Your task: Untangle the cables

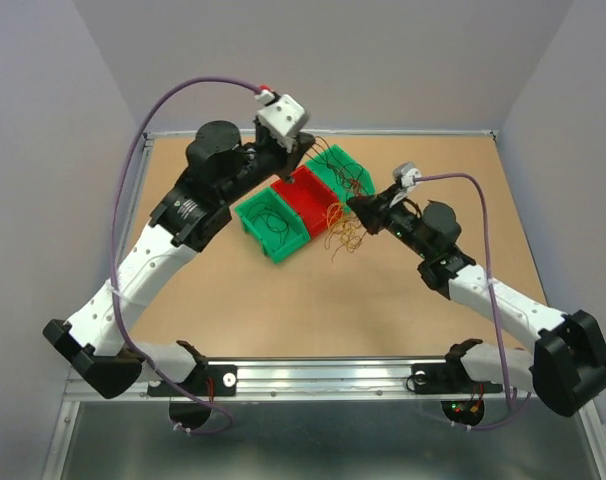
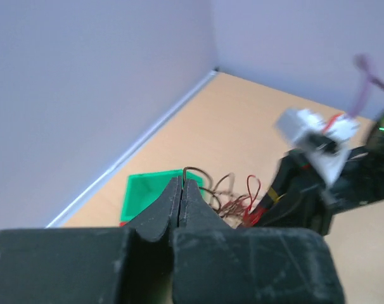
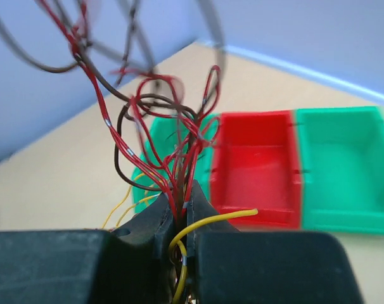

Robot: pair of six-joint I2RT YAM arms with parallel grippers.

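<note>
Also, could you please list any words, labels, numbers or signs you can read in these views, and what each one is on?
No text can be read in any view. The bins, the cables, the table and the white wrist camera show no legible print.

The cables (image 3: 151,126) are thin strands of red, dark brown and yellow, the red ones with a few pale flecks. One bin (image 1: 268,222) is green, the middle bin (image 1: 305,198) red, the far bin (image 1: 348,175) green again. The surface (image 1: 303,300) is plain tan. The left hand (image 2: 181,187) and right hand (image 3: 184,202) are matt black. The arms (image 1: 143,265) are white with black joints and carry purple leads (image 1: 448,177). The walls (image 1: 383,60) are pale lilac-grey.
</note>
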